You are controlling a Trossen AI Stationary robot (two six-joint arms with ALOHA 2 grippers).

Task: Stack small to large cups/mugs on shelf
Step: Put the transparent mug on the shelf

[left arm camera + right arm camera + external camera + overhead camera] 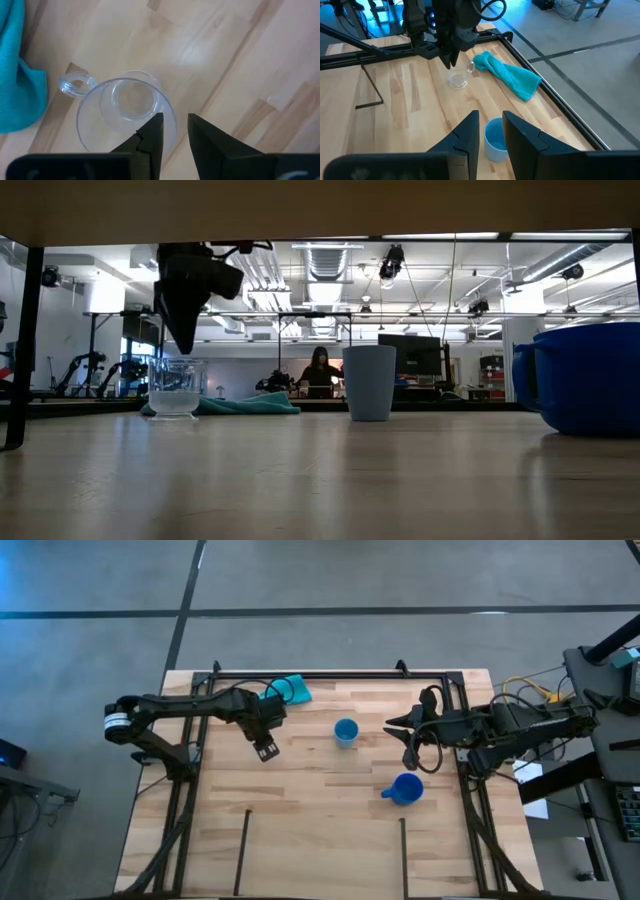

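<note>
The tiny clear cup stands upright on the table beside the teal cloth, with its small handle on the cloth's side. My left gripper hangs just above it, pointing down, fingers slightly open, one fingertip over the rim. The light blue cup stands upright mid-table. The dark blue mug stands nearer the near edge. My right gripper waits right of the light blue cup, slightly open, pointing left. The shelf lies between two short black rods at the near edge.
The teal cloth lies bunched at the far edge by the black rail. Black rails run along the table's left and right sides. Bare wood lies between the cups and the two short rods. A person sits far behind the table.
</note>
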